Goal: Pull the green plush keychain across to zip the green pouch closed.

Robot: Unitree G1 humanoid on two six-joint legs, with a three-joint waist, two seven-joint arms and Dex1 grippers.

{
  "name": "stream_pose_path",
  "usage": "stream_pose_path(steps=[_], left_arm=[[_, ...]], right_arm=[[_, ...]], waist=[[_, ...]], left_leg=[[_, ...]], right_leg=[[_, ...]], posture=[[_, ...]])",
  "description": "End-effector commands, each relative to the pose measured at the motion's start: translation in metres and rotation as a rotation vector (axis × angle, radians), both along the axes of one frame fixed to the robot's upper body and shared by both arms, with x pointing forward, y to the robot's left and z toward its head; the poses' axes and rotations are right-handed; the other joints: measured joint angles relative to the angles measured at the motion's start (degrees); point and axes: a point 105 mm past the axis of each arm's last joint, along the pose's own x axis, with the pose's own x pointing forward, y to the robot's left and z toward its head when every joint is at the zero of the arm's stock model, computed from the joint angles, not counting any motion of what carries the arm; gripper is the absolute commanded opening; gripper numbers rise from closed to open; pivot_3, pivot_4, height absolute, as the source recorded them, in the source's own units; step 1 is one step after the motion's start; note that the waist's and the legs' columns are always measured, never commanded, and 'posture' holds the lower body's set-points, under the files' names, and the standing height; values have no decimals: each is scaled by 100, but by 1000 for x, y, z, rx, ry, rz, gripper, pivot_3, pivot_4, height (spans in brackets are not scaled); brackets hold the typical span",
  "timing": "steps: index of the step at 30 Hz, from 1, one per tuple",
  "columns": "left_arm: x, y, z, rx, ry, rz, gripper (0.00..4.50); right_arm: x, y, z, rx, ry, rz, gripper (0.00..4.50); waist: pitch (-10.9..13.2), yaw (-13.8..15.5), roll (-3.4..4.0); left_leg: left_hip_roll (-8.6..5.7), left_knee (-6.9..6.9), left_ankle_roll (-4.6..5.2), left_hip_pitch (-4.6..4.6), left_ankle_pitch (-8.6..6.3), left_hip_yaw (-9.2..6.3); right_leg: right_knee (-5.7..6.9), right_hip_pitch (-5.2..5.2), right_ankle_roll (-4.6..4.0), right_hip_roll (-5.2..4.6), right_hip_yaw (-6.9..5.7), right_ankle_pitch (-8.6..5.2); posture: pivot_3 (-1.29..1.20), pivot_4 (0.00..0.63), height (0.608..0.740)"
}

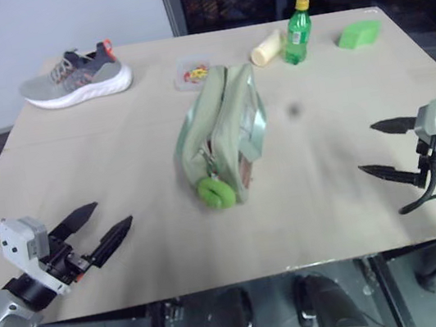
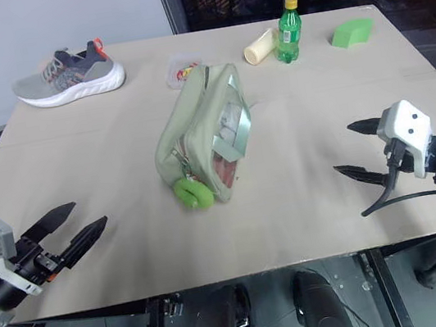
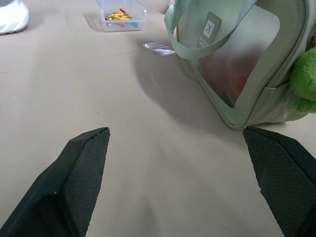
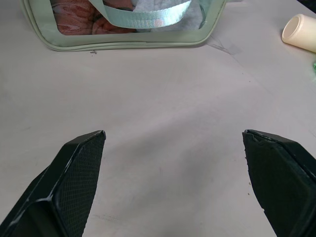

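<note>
Where the green pouch [image 3: 247, 74] runs off frame, the green plush keychain [image 3: 305, 81] is cropped.

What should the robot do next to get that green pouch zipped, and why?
Probably bring the left gripper in toward the green plush keychain. The keychain hangs at the near end of the green pouch, still untouched, and both grippers sit apart from the pouch with jaws open and empty. The left one looks nearer the keychain; the right gripper might then steady the pouch.
</note>
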Motion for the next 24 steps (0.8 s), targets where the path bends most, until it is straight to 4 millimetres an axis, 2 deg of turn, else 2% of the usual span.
stream_pose_path(steps=[1, 4, 7, 10, 13, 16, 21, 24], left_arm=[[1, -3, 19, 1, -73, -28, 4474], [2, -18, 28, -1, -135, -91, 4474], [4, -23, 35, -51, -201, -86, 4474], [-2, -42, 38, -54, -229, -206, 4474], [-13, -57, 41, -58, -235, -353, 4474], [-23, -68, 38, -54, -216, -471, 4474], [-17, -69, 38, -52, -226, -484, 4474], [-14, -70, 38, -49, -235, -483, 4474]], right_arm=[[3, -2, 14, -12, -61, 0, 4500], [8, 3, 17, -18, -96, 16, 4500], [13, 10, 23, -21, -157, 33, 4500], [19, 28, 30, -56, -243, 102, 4500], [23, 55, 48, -88, -339, 218, 4500], [33, 86, 56, -341, -541, 416, 4500], [53, 137, 72, -556, -846, 661, 4500], [65, 163, 82, -628, -962, 745, 4500]], waist=[[0, 1, 0], [0, 7, 1], [1, 6, 1], [1, -6, 0], [5, -44, 7], [16, -88, 25], [22, -64, 28], [29, -79, 36]], left_leg=[[0, 0, 0, 0, 0, 0], [0, 3, 0, -1, 0, 0], [-1, 1, 0, -1, 0, 4], [0, 1, 8, -2, 5, 6], [1, 4, 24, 2, 15, 16], [1, 7, 23, 6, 14, 22], [-3, 6, 26, 2, 17, 21], [-6, 8, 27, 2, 19, 32]], right_leg=[[0, 0, 0, 0, 0, 0], [0, 0, 0, 0, 0, 0], [0, 0, 0, 1, 3, 0], [1, 3, 0, 9, 5, 1], [5, 2, 0, 12, 12, 1], [10, 0, 0, 12, 16, 2], [10, -2, -1, 18, 10, 2], [12, -3, -1, 20, 17, 3]], posture=[[0, 150, 740], [0, 150, 740], [0, 150, 740], [0, 150, 740], [0, 150, 740], [0, 150, 740], [0, 150, 740], [0, 150, 740]])
